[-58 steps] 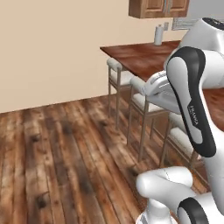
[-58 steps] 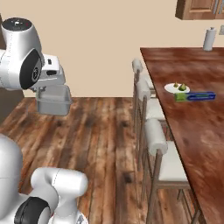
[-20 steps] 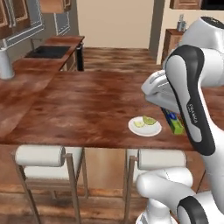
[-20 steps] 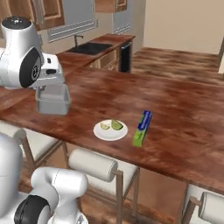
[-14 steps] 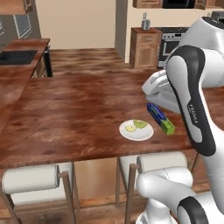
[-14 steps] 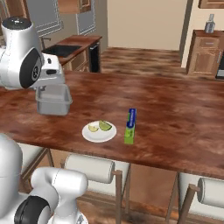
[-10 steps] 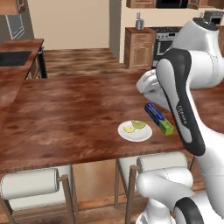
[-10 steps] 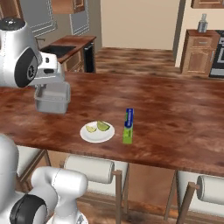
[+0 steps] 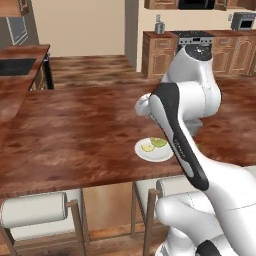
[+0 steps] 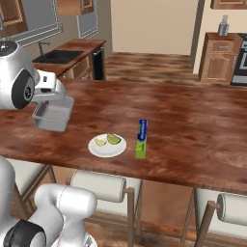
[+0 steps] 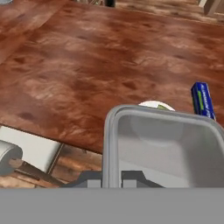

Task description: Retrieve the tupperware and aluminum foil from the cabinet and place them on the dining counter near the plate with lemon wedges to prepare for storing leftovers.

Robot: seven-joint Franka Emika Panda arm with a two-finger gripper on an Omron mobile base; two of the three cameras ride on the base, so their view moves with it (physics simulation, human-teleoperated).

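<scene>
With the gripper (image 10: pixel 54 107) clamped shut on the tupperware (image 10: pixel 53 115), carried above the near edge of the dining counter (image 10: pixel 193 125), clear of the wood and not yet set down. Gripped by the near rim, open side up, presumably so the container hangs level beyond the fingers for a flat release. In the hand view, grey translucent tub (image 11: pixel 164 146) close under the camera, partly covering the plate (image 11: pixel 153 105) beyond it.

Further along the slab: white plate (image 10: pixel 107 145) with two lemon wedges (image 10: pixel 110 140), just beside the held container. Next to it, the aluminum foil (image 10: pixel 141 138), lying flat, green end toward the stools, already delivered. Bare wood left of the plate, judged the likely drop zone.

Beyond the counter: sink worktop (image 10: pixel 67 54) and wooden drawer units (image 10: pixel 218 57) against the far wall.
</scene>
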